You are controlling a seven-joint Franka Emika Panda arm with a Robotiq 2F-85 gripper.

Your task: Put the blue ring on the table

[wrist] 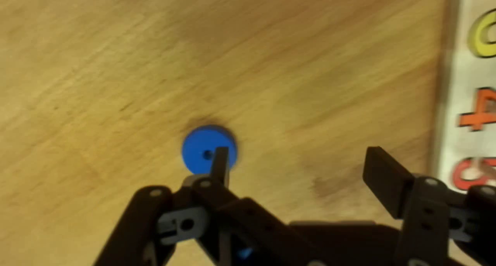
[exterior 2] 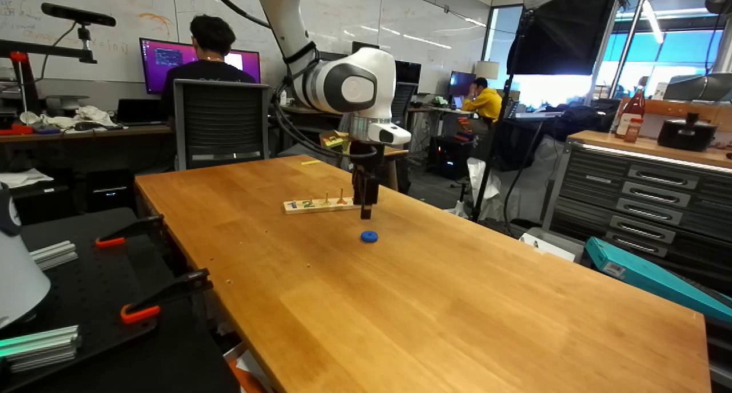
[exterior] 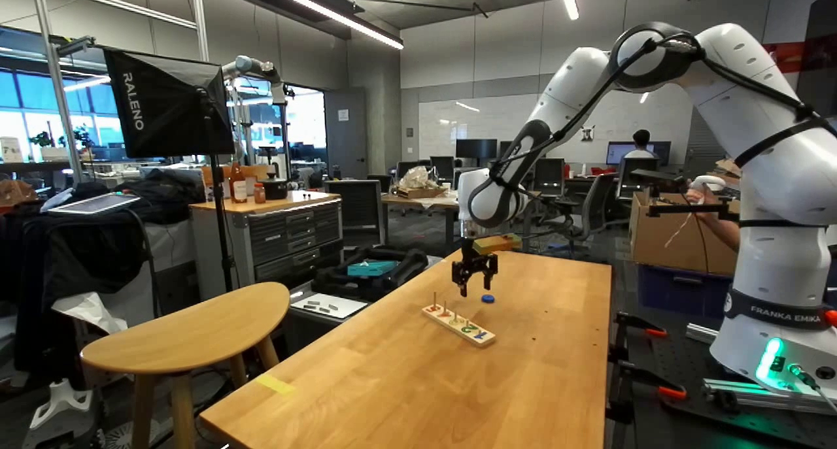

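Note:
The blue ring (exterior: 488, 299) lies flat on the light-wood table (exterior: 536, 397). It also shows on the table (exterior 2: 486, 313) as a small blue ring (exterior 2: 369, 237) in an exterior view. In the wrist view the ring (wrist: 197, 148) lies under the left fingertip, which covers part of it; its small centre hole shows. My gripper (wrist: 296, 157) is open, with a wide gap and bare wood between its fingers. In both exterior views the gripper (exterior: 476, 288) hangs pointing down above the table, beside and higher than the ring, apart from it. Its fingers (exterior 2: 366, 213) hold nothing.
A light wooden strip (exterior: 476, 333) with pegs and coloured numbers lies on the table close to the gripper; its edge shows at the right of the wrist view (wrist: 459, 91). A rounded-edge wooden table (exterior: 189, 325) stands beside the long table. Clamps (exterior: 644, 331) grip the table's edge by the robot base.

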